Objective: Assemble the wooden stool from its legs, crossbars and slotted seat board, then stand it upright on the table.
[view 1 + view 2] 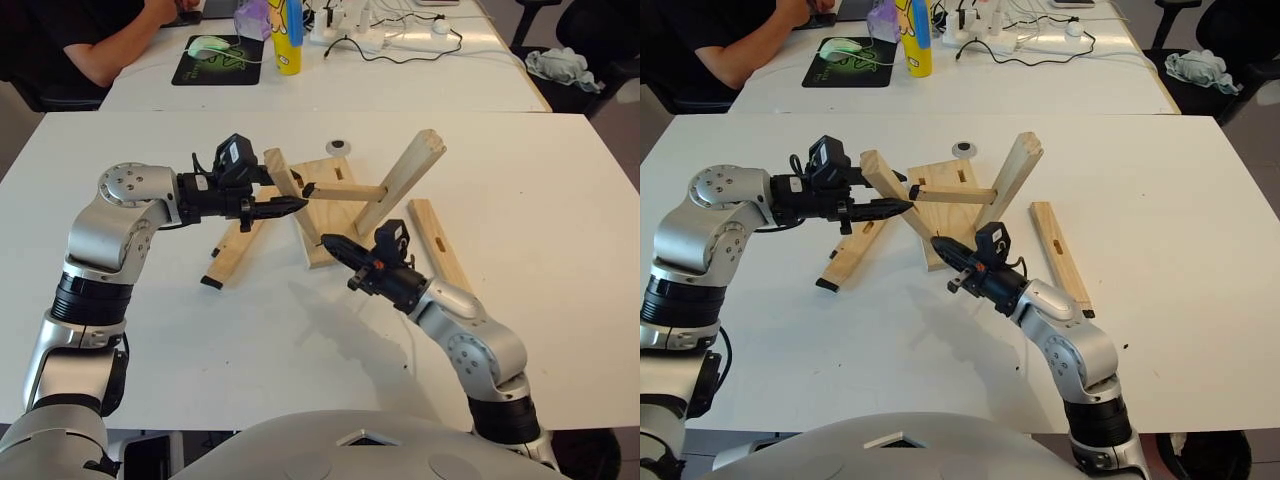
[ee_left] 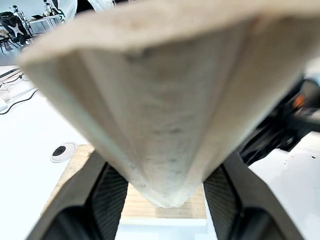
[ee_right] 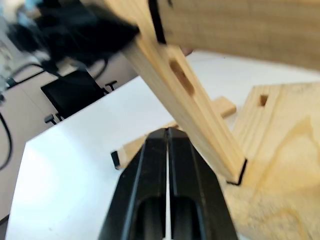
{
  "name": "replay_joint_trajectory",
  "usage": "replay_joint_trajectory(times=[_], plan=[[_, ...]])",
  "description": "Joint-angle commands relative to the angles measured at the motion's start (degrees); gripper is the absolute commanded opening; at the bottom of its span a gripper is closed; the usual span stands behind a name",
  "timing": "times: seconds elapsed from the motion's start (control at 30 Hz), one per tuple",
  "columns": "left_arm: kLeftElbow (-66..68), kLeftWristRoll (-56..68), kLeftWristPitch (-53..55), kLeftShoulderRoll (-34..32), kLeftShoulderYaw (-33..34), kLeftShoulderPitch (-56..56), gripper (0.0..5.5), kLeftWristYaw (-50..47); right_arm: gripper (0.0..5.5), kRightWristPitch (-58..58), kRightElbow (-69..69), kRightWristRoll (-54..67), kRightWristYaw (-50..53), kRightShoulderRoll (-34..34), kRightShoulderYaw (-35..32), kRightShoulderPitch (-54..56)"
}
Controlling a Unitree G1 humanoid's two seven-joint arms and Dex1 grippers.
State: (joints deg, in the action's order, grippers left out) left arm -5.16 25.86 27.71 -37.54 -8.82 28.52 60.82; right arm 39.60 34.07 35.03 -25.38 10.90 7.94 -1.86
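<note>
At table centre, in the left eye view, the left gripper [image 1: 290,206] clamps the held leg [image 1: 281,170], which leans over the flat seat board [image 1: 328,215]. A crossbar [image 1: 345,190] runs from just beside it toward 3 o'clock into the far leg [image 1: 405,180], which tilts toward 1 o'clock. The right gripper [image 1: 335,245] hovers at 6 o'clock of this frame, just beside the held leg's foot, carrying nothing. 2 spare legs lie flat: the left spare leg [image 1: 232,252] at 8 o'clock of the board, the right spare leg [image 1: 438,243] at 4 o'clock.

From the left wrist, the fingers [image 2: 112,195] sit on either side of the pale wood, holding it.

From the right wrist, that gripper's fingers [image 3: 150,200] are pressed together with only a hairline between them. They point at the held leg's shaft, left of the black foot cap [image 3: 240,172] by the board's edge; whether cap and board touch, I cannot tell.

My judgement: the 1st side frame is being set against the board, so the task is under halfway. The next move calls for the right fingers to stay shut and move in toward the frame's centre while the joints line up.

Across the right eye view, the white table [image 1: 1160,200] carries a round grommet [image 1: 962,150] at 12 o'clock of the board. Behind it, another table [image 1: 1040,85] holds a mouse pad [image 1: 875,72], a mouse [image 1: 845,47], a yellow bottle [image 1: 918,40] and cables [image 1: 1040,45].
</note>
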Motion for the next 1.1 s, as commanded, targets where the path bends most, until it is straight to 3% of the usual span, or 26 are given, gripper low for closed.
replay_joint_trajectory(times=[0.03, 0.17, 0.3, 0.5, 0.67, 1.1], plan=[[1.85, -1.83, 3.71, -1.05, -2.07, -2.54, 2.07, 0.23, 0.00, 3.80, 4.08, 4.38, 5.85, -3.24, -1.74, 7.31], [2.39, -2.06, 3.59, -0.77, -2.43, -1.96, 2.07, 0.56, 0.00, 0.67, 2.13, -0.48, 12.04, -6.63, -1.03, 13.82], [2.70, -2.07, 3.56, -0.47, -2.88, -1.37, 2.07, 0.90, 0.00, -4.06, -1.81, -12.30, 14.50, -4.71, 5.73, 17.50], [3.27, -2.07, 3.36, -0.40, -3.36, -0.47, 2.07, 1.59, 0.00, -6.47, -5.18, -24.73, 15.64, -0.97, 13.71, 15.52], [3.05, -1.99, 3.45, -0.25, -3.67, -0.29, 2.07, 1.55, 0.00, -3.91, -8.96, -31.31, 15.98, 1.70, 16.29, 13.90], [2.37, -3.13, 3.29, -0.24, -3.48, -0.83, 2.07, 0.16, 0.00, -0.50, -11.85, -34.04, 10.89, 3.59, 20.15, 10.54]])
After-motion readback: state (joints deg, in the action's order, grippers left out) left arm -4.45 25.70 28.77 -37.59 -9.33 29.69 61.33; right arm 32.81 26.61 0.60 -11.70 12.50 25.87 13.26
